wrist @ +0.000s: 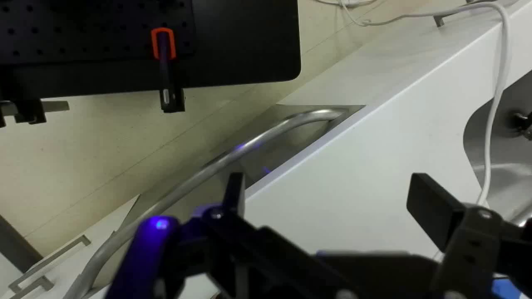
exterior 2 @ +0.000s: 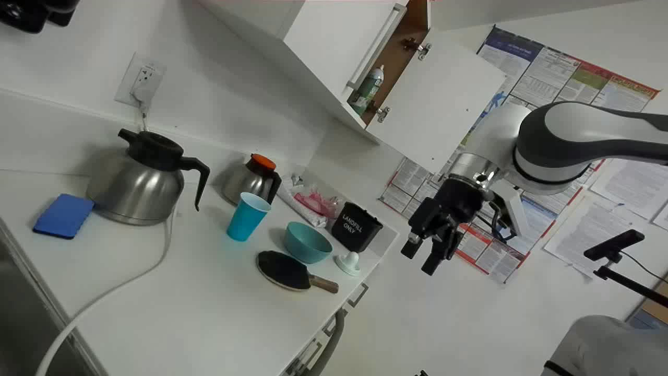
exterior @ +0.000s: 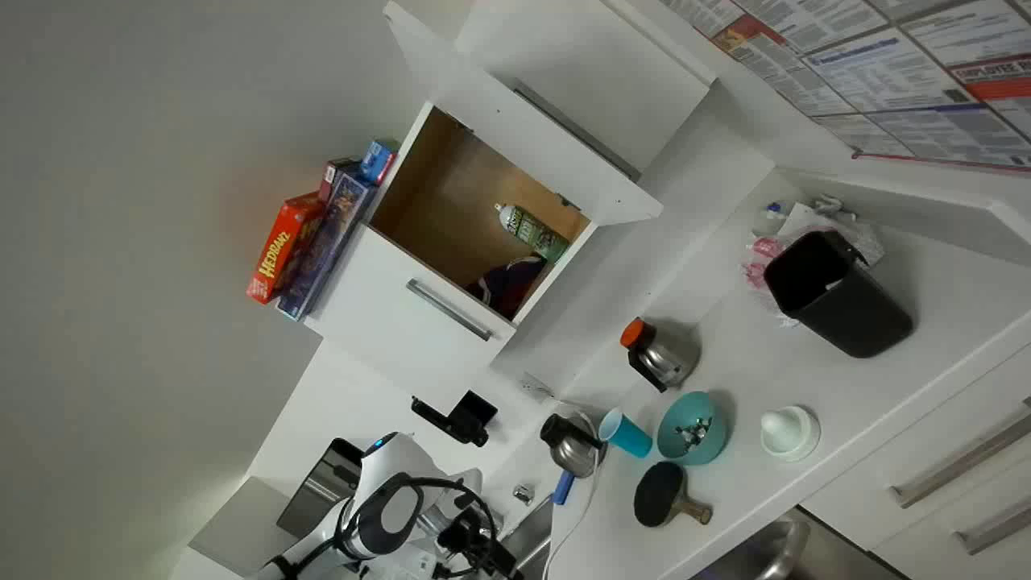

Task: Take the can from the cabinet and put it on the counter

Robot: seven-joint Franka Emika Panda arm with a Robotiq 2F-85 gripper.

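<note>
The can (exterior: 532, 232), a pale greenish-white cylinder with a white top, stands inside the open cabinet (exterior: 427, 189) near its lower board; it also shows in an exterior view (exterior 2: 369, 90), partly hidden by the cabinet front (exterior 2: 339, 44). The white door (exterior 2: 443, 94) is swung wide open. The white counter (exterior 2: 198, 313) runs below; it also shows in the wrist view (wrist: 332, 166). My gripper (exterior 2: 420, 260) is open with nothing between its fingers, well apart from the can and lower than the cabinet. In the wrist view the open gripper (wrist: 328, 195) is seen against the counter.
A dark red item (exterior: 515, 282) lies beside the can. On the counter are carafes (exterior 2: 138, 177), a cup (exterior 2: 249, 216), a bowl (exterior 2: 308, 243), a paddle (exterior 2: 284, 270), a black bin (exterior 2: 356, 227), a white juicer-like piece (exterior 2: 348, 262) and a white cord (exterior 2: 122, 287).
</note>
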